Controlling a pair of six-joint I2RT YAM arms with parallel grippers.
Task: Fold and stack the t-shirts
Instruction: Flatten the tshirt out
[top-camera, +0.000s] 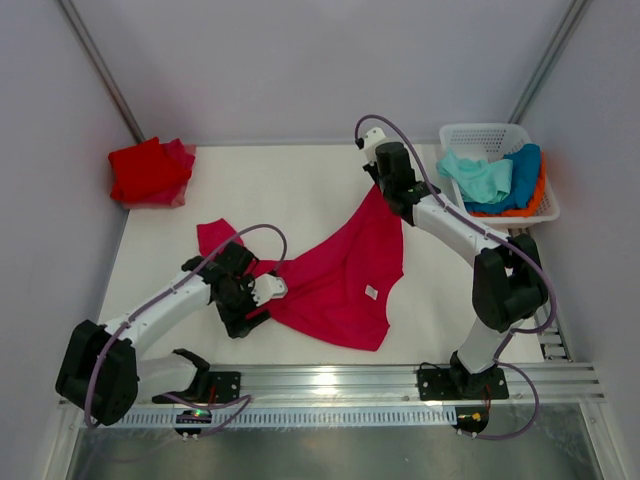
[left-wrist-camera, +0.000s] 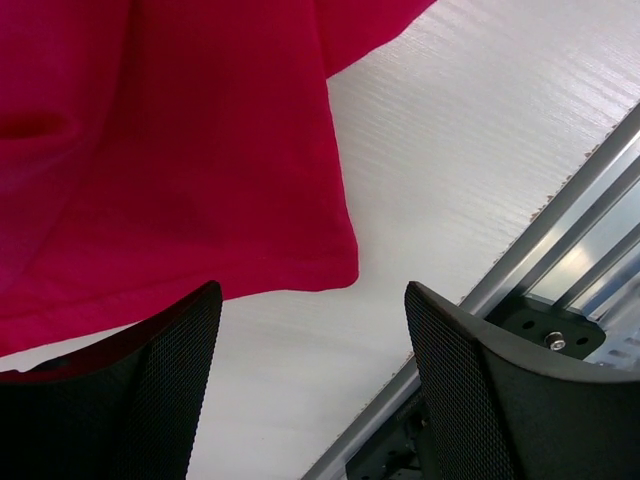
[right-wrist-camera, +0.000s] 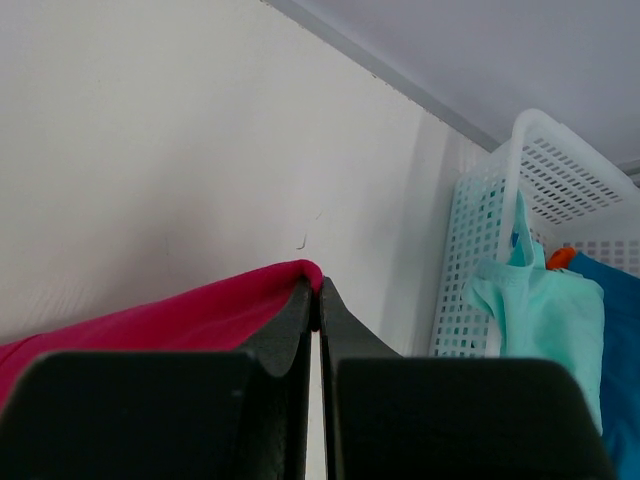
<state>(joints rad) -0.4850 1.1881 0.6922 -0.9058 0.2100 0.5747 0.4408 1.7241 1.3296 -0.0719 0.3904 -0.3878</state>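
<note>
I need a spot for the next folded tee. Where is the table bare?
Bare white table runs along the far edge, between the folded red cloth pile and the right gripper pinching the crimson-pink t-shirt. Another patch lies between that shirt's hem and the right arm's base. The middle is crowded by shirt and both arms.

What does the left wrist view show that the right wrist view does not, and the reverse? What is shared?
Left wrist only: the open left tool, a flat corner of the pink shirt, the metal rail. Right wrist only: the right tool shut on a fold of that shirt, the white basket holding a mint shirt and a blue shirt. Shared: the pink shirt and the white table.
</note>
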